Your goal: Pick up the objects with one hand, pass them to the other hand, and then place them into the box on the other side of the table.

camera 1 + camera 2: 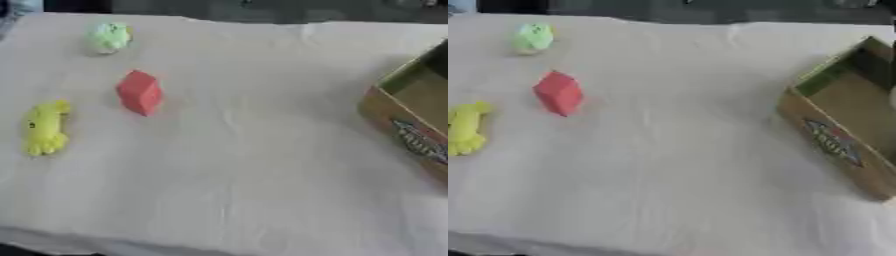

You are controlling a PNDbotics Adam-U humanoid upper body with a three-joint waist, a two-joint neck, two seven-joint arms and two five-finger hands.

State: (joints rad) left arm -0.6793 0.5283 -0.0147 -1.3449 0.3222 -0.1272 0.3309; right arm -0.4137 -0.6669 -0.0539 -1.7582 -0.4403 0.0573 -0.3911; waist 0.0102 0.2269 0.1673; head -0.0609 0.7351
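Currently no hands visible, finger state unknown. Green toy [108,36], red block [139,92], yellow toy [44,128] left; box [837,145] right.

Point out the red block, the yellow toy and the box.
red block [139,92], left eye view, middle of its front face
yellow toy [44,128], left eye view, middle of its body
box [829,143], right eye view, printed near wall

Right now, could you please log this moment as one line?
hands: none in view | left side: red block, yellow toy, green toy on cloth | box: right side | transfers: not started
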